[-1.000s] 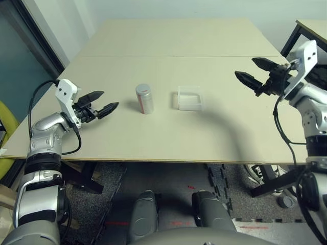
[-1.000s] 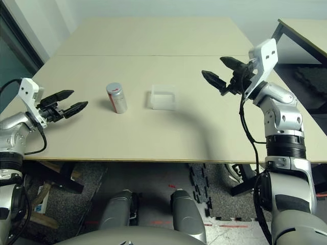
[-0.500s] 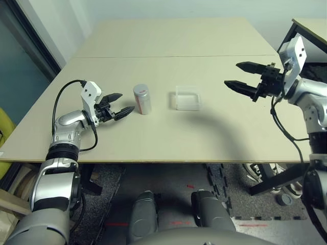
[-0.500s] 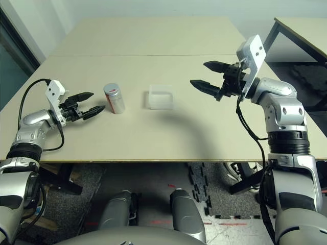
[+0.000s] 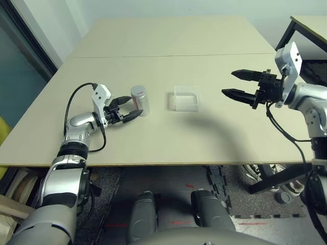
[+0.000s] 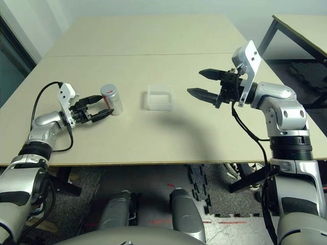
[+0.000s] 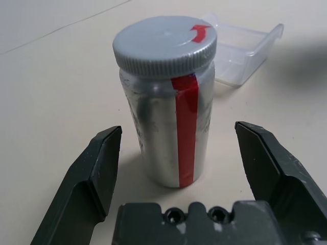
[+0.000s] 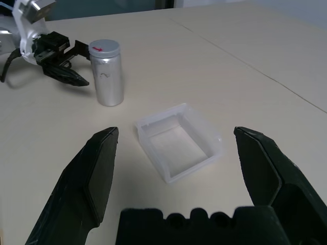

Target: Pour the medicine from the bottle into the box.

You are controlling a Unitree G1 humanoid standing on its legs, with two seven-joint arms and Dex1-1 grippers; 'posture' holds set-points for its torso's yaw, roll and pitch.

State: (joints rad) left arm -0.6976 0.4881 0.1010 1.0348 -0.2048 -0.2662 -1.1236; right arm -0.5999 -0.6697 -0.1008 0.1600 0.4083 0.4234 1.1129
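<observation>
The bottle (image 5: 139,99) stands upright on the table, silvery with a red stripe (image 7: 186,127) and a grey cap (image 7: 163,43). My left gripper (image 5: 129,107) is open just left of it, one finger on either side of the bottle's body, not touching. The clear plastic box (image 5: 185,98) lies a short way to the bottle's right and looks empty (image 8: 179,140). My right gripper (image 5: 236,84) hovers open above the table, to the right of the box and pointing toward it.
The beige table (image 5: 168,132) has a seam (image 5: 173,55) running across its far part. A second table with a black frame (image 5: 301,25) stands at the far right. A dark panel (image 5: 20,61) lines the left side beyond the table edge.
My left gripper has moved right along the table until its fingers flank the bottle. My right gripper has come slightly closer to the box. The camera view shifted a little.
</observation>
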